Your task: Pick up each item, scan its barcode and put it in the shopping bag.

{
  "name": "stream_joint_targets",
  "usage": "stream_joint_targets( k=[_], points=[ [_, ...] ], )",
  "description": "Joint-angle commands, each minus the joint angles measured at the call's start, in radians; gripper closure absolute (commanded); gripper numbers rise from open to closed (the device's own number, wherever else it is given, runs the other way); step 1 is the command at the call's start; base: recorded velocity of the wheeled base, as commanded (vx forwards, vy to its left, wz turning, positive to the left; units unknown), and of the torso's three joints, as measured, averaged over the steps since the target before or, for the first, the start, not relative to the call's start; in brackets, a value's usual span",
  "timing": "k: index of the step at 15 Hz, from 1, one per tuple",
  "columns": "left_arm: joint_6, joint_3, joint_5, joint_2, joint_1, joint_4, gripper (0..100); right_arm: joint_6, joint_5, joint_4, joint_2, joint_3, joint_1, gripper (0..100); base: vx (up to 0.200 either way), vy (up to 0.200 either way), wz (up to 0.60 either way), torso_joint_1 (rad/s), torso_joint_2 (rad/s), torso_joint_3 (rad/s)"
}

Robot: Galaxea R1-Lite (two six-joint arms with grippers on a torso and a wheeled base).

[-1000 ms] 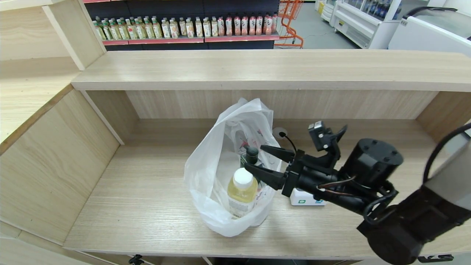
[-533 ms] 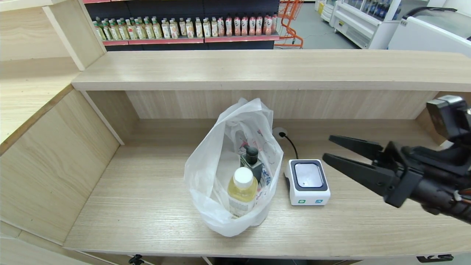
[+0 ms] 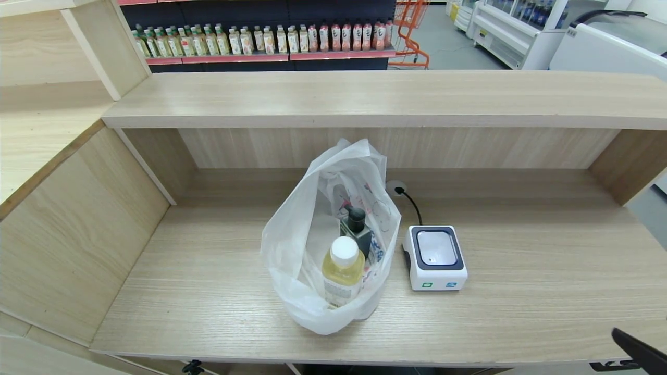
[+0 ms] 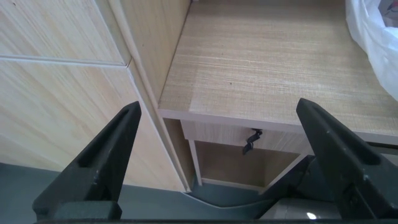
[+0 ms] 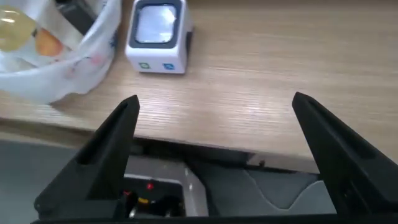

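White translucent plastic shopping bag (image 3: 286, 245) stands open mid-way along the light wood-grain counter (image 3: 521, 302), mouth up and sides slumped. Inside it, upright, are a yellow bottle with a white cap (image 3: 343, 271) at the front and a dark bottle with a black pump top (image 3: 356, 229) just behind, touching or nearly so. A white box-shaped barcode scanner (image 3: 436, 256) with a dark glass window sits just beside the bag on the robot's right, its black cable (image 3: 411, 203) running back to a port in the counter.

The left gripper (image 4: 219, 106) hangs low off the counter's front edge near the left corner, fingers spread wide and holding nothing. The right gripper (image 5: 215, 98) sits off the front edge facing the scanner, likewise spread and holding nothing.

Step, as a judgement: bagging looks done for both bottles. The next move needs a fresh item to locate; otherwise the task reads as finished.
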Motion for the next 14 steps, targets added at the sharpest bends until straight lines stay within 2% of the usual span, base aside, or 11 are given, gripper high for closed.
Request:
stream_joint_targets(
  k=[1,5,7,11,12,14],
  points=[
    [0.0,0.0,0.0,0.0,-0.001,0.0,0,-0.031,-0.127,0.126,-0.518,0.186,-0.11,0,0.0,0.0,0.0,0.0,0.0,0.0],
    [0.0,0.0,0.0,0.0,0.001,0.0,0,-0.03,-0.13,0.107,-0.586,0.213,-0.112,0,0.0,0.0,0.0,0.0,0.0,0.0],
    [0.0,0.0,0.0,0.0,-0.001,0.0,0,0.032,-0.138,0.129,-0.586,0.213,-0.112,0,0.0,0.0,0.0,0.0,0.0,0.0],
    [0.0,0.0,0.0,0.0,0.001,0.0,0,-0.021,-0.109,0.156,-0.586,0.213,-0.112,0,0.0,0.0,0.0,0.0,0.0,0.0],
    [0.0,0.0,0.0,0.0,0.001,0.0,0,-0.021,-0.107,0.156,-0.586,0.213,-0.112,100,0.0,0.0,0.0,0.0,0.0,0.0],
    [0.0,0.0,0.0,0.0,-0.001,0.0,0,-0.019,-0.107,0.158,-0.586,0.213,-0.112,100,0.0,0.0,0.0,0.0,0.0,0.0]
  ],
)
